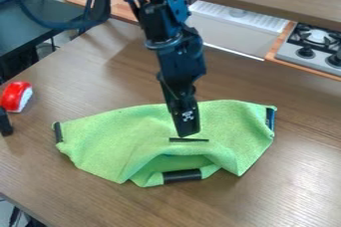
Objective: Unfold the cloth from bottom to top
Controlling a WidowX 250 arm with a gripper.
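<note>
Pincer (188,134) above green cloth's (126,139) middle, cloth spreading both sides

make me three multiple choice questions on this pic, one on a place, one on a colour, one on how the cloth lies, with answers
1. Where is the red and white object?
A) on the stove
B) at the view's left
C) on the cloth

2. What colour is the cloth?
A) green
B) orange
C) purple

3. How does the cloth lie?
A) fully flat
B) rolled into a tube
C) partly folded

Key:
1 B: it sits near the left edge.
2 A: its fabric is light green.
3 C: folds bunch at its near side.
</note>
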